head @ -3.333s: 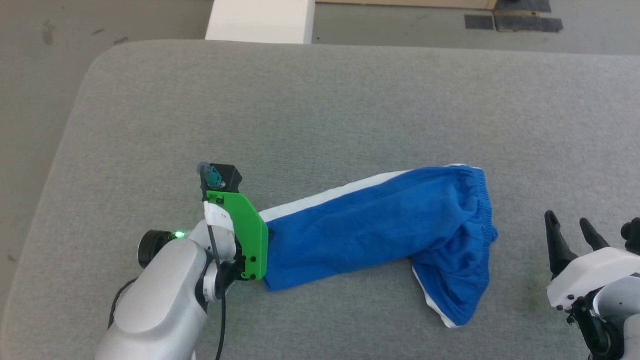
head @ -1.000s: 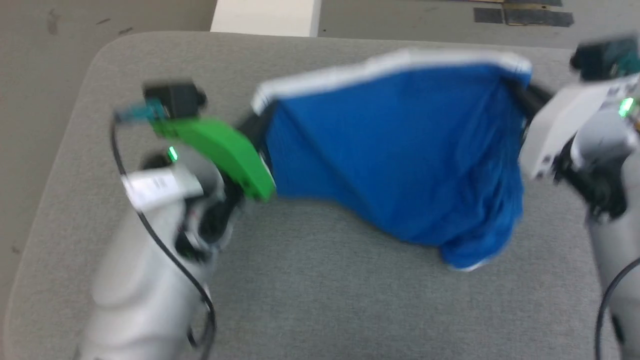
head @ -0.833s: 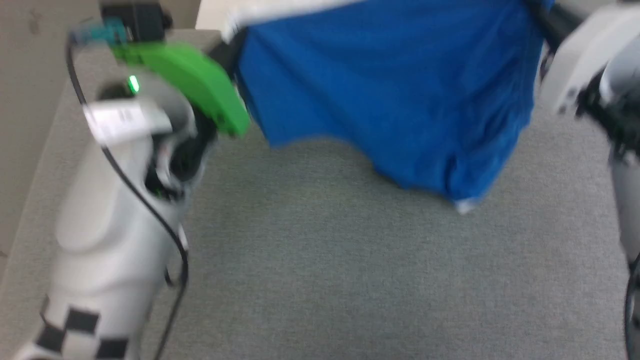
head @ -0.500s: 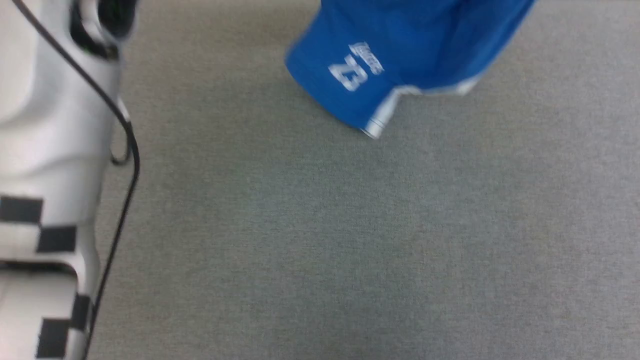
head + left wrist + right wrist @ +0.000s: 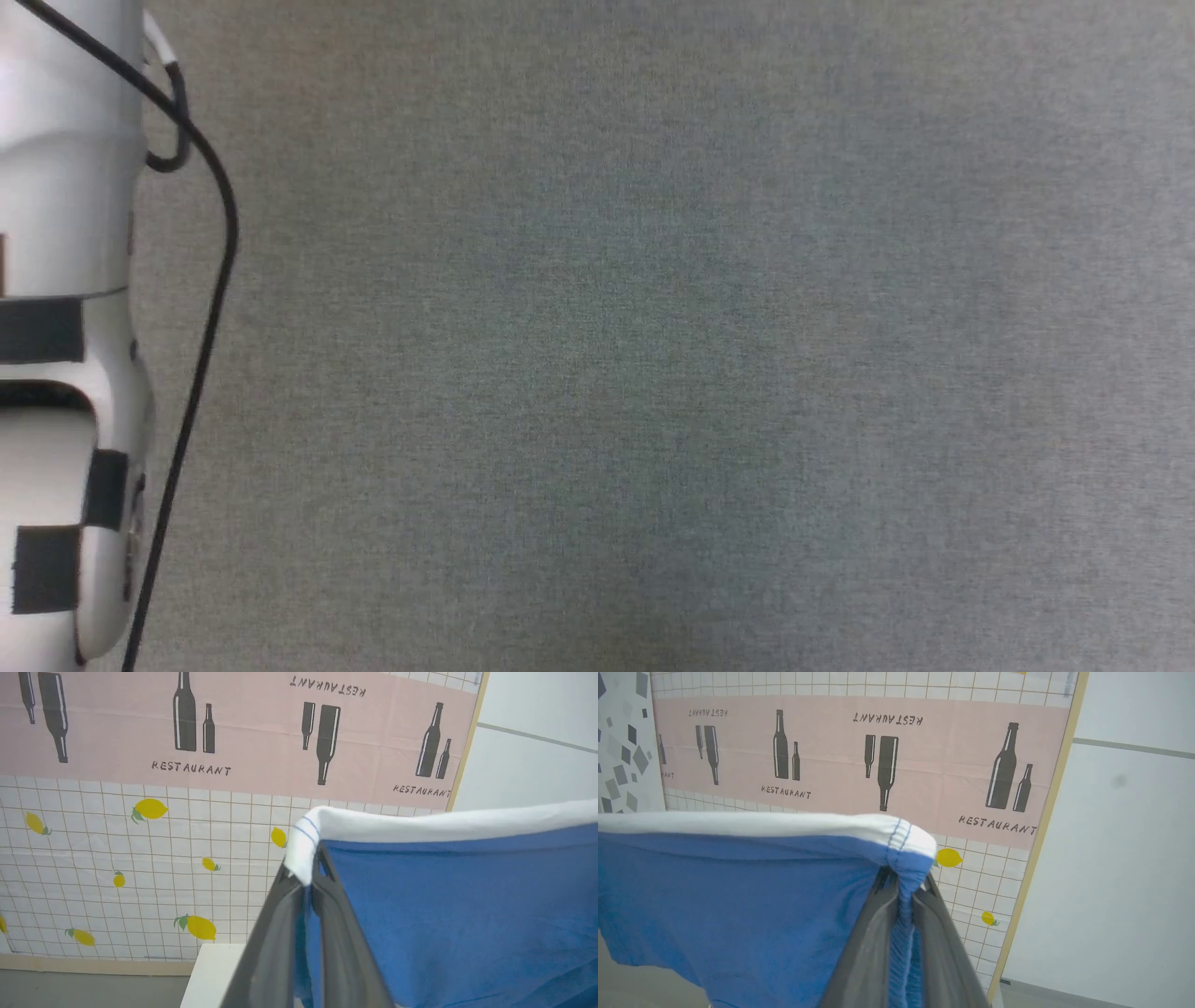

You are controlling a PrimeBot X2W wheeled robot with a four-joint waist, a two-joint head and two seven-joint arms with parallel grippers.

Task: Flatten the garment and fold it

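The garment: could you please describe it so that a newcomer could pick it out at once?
Find the pink wall banner printed with bottles. Before it hangs the garment, stretched between the left gripper and the right gripper. It is the one bright blue cloth, white-banded along its top edge.

The left gripper (image 5: 303, 868) and the right gripper (image 5: 903, 879) each pinch a top corner of the bright blue fabric shorts (image 5: 444, 905).

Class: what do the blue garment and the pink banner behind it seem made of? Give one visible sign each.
The garment: soft matte cloth; it sags in folds and bunches at its stitched white edge. The banner: thin printed sheet, paper or plastic, unclear which; fold creases cross it.
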